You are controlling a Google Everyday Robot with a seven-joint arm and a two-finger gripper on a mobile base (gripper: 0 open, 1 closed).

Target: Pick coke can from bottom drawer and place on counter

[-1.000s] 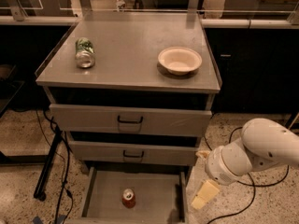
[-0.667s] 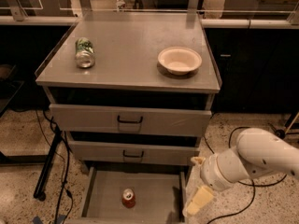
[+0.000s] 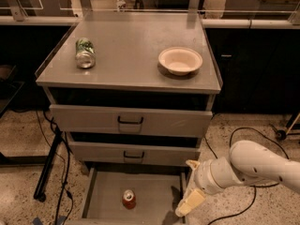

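The coke can (image 3: 129,198), small and red with a silver top, stands upright in the open bottom drawer (image 3: 154,191), a flat grey tray pulled out at the foot of the cabinet. The counter (image 3: 131,41) is the wide grey top above. My gripper (image 3: 190,198) hangs at the end of the white arm, over the drawer's right edge, to the right of the can and apart from it. One pale finger points down toward the drawer's front right corner.
A green-and-white can (image 3: 85,52) lies on its side on the counter's left. A cream bowl (image 3: 180,60) sits on its right. Two taller drawers (image 3: 129,121) with black handles are closed. Black cables (image 3: 243,139) trail on the floor at both sides.
The arm and gripper have moved left, from beside the cabinet to over the right edge of the bottom drawer. The cans and bowl have not moved.
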